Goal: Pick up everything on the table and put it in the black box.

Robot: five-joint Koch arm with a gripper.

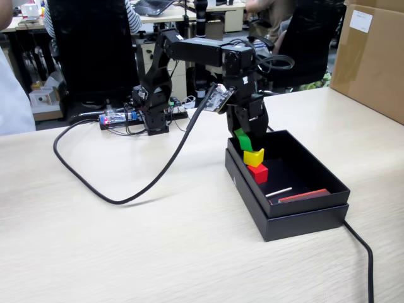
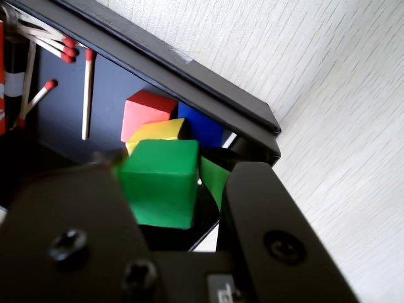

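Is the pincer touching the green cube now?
Touching. In the wrist view the green cube sits between the two jaws of the pincer, pressed against the left one, held above the yellow cube.

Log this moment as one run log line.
gripper: shut on green cube | position: over matte black box | inside box: red cube, yellow cube, blue cube

Black cable (image 1: 120, 189) looped across left of fixed view, second cable (image 1: 361, 249) trailing off bottom right. Cardboard panel (image 1: 372, 57) upright at far right. Office chairs (image 1: 95, 44) behind. Matches (image 2: 87, 95) with red heads in wrist view, lying on dark floor; white stick (image 1: 278, 192) and red strip (image 1: 304, 196) side by side.
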